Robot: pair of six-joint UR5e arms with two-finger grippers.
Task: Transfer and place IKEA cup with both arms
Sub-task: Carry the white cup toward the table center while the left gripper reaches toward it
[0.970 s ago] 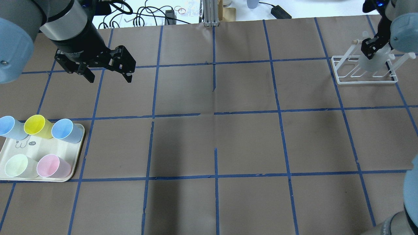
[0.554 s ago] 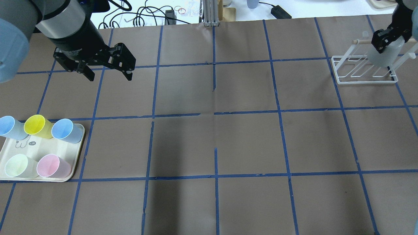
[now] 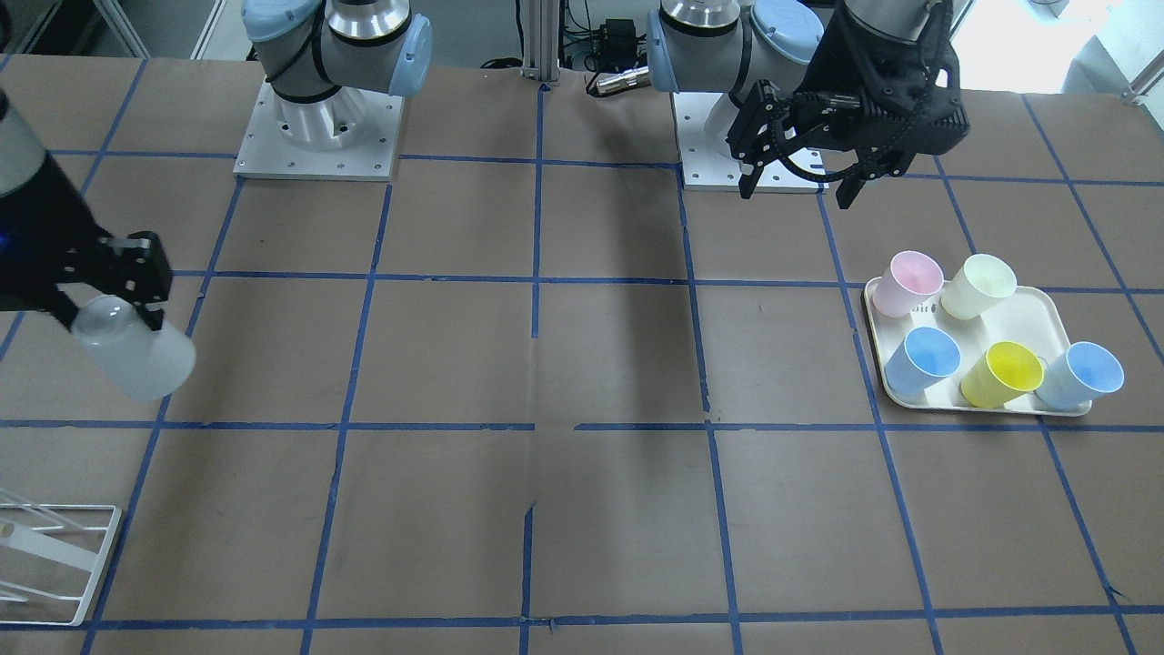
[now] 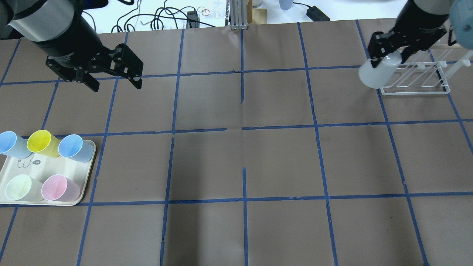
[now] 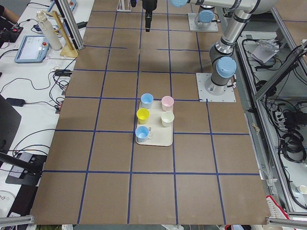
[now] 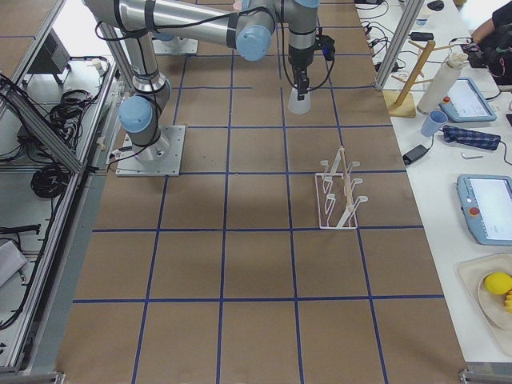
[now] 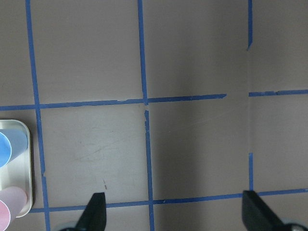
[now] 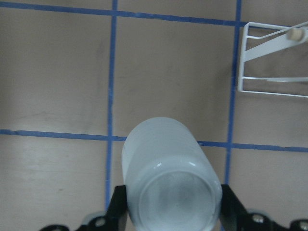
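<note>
My right pincer [image 4: 388, 56] clamps the IKEA cup [image 4: 375, 74] base-up beside the rack [image 4: 417, 88] at the table's far-right corner, and my left pincer [image 4: 116, 86] hangs wide open, ready for the handover.

At 9 o'clock the right tool [image 3: 107, 312] clamps the IKEA cup [image 3: 136, 359], tilted; at 1 o'clock the left tool [image 3: 796, 196] hangs spread.

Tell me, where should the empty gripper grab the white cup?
Probably the wide end of the cup, reaching in from the left gripper's own side. The right gripper pinches the closed bottom end, so only the tilted-down wide part hangs free.
</note>
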